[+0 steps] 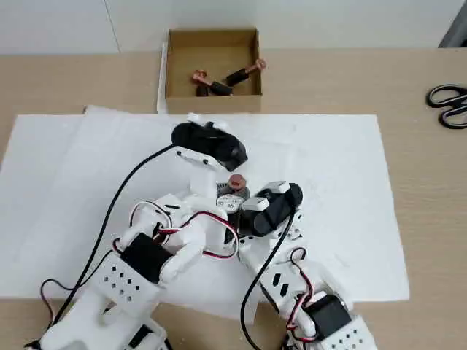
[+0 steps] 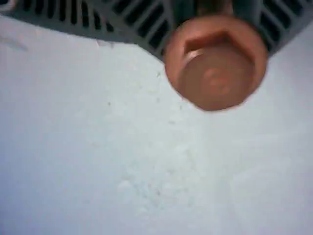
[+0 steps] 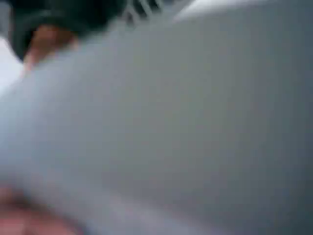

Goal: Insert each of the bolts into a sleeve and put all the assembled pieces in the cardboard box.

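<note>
The bolt point(image 1: 236, 182) is copper-coloured, with a six-sided head on a round flange. In the left wrist view its head point(image 2: 215, 63) faces the camera from close by, over white paper, with a dark ribbed part point(image 2: 122, 19) just behind it. From above, the bolt sits near the middle of the white paper sheet point(image 1: 343, 182), head up, between the two arms' ends.

The left gripper point(image 1: 225, 175) comes at the bolt from about 8 o'clock, below its black motor housing point(image 1: 208, 142). The right gripper point(image 1: 248, 198) comes at it from about 4 o'clock. Both are right against the bolt. Neither claw's opening can be made out, so I cannot tell which one, if either, has hold of the bolt.

In the blurred right wrist view, a copper-toned patch point(image 3: 46, 41) lies beside something black.

At 12 o'clock from the bolt, beyond the sheet's far edge, stands the cardboard box point(image 1: 211, 102). Three assembled pieces lie in it, each a copper bolt in a black sleeve. Two lie toward the box's 8 o'clock side and the other point(image 1: 244, 73) toward its 2 o'clock corner.

At 2 o'clock from the bolt, well apart at the edge of the wooden table point(image 1: 408, 73), lie black-handled scissors point(image 1: 449, 106).
</note>
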